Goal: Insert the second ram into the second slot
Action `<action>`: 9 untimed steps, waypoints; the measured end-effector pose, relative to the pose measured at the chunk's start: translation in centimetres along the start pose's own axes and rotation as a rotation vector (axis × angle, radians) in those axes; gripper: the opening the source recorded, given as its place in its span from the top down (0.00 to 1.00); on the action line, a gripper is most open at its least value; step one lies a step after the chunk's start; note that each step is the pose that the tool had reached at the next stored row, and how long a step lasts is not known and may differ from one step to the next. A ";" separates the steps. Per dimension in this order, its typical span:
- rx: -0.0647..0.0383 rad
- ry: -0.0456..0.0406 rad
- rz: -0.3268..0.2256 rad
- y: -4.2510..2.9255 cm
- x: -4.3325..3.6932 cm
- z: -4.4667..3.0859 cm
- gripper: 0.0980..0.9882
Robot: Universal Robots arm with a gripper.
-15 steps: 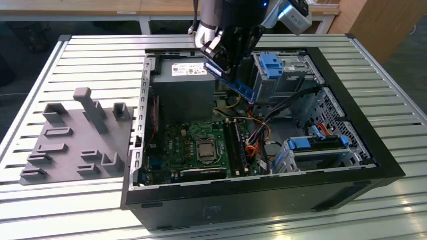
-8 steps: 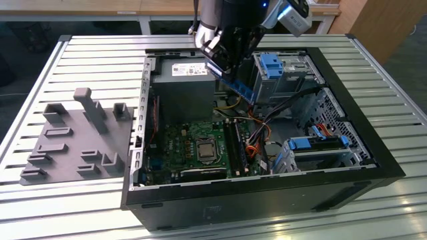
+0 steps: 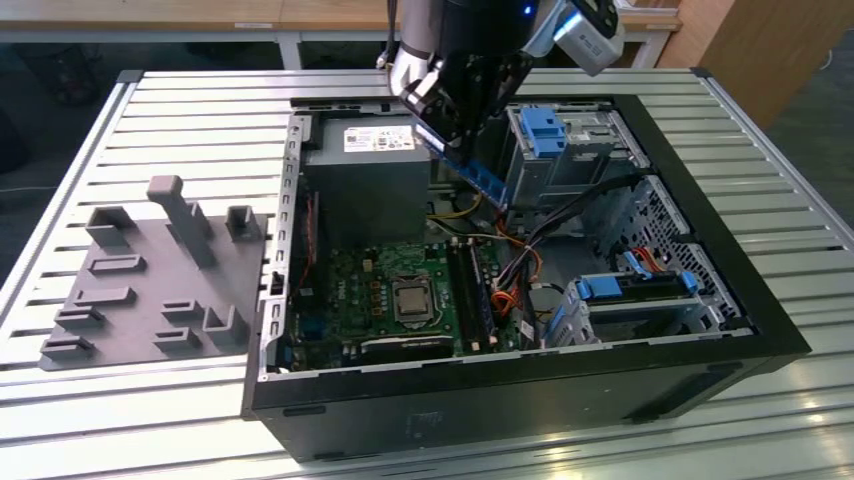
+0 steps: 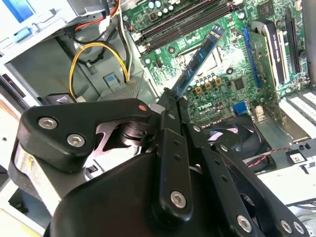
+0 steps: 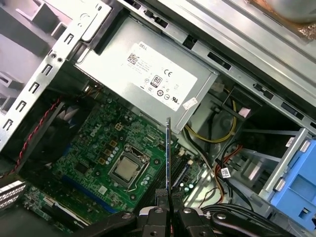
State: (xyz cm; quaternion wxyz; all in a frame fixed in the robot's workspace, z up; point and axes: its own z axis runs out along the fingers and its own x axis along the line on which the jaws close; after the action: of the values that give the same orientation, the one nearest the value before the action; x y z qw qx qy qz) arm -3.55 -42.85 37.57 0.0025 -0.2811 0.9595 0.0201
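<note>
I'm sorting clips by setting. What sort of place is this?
Probably a robotics lab or test workshop: an open PC case sits on a slatted metal table, a grey fixture plate lies beside it, and wooden workbenches stand behind.

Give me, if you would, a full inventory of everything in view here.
table: one, silver slats, under everything
computer case: one, black, open, on the table
fixture plate: one, grey, on the table, at the exterior view's left of the case
power supply: one, grey, white label, inside the case
motherboard: one, green, on the case floor
processor socket: one, silver, mid-motherboard
drive brackets: two, blue, at the case's exterior-view right
cable loop: one, yellow, beside the power supply
second ram: one, blue, held above the motherboard
end effector: one, black, shut on the second ram
</note>
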 end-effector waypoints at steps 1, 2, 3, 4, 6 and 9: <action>0.000 -0.0001 0.004 0.00 0.00 0.00 0.96; 0.000 -0.0003 0.009 0.00 0.00 0.00 0.96; 0.000 -0.0005 0.013 0.00 0.00 0.00 0.96; 0.000 -0.0006 0.018 0.00 0.00 0.00 0.96; 0.000 -0.0010 0.027 0.00 0.00 0.01 0.96; 0.001 -0.0015 0.041 0.00 0.00 0.01 0.96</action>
State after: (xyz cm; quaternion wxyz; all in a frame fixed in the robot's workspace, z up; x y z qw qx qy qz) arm -3.55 -42.85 37.56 0.0029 -0.2614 0.9650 0.0200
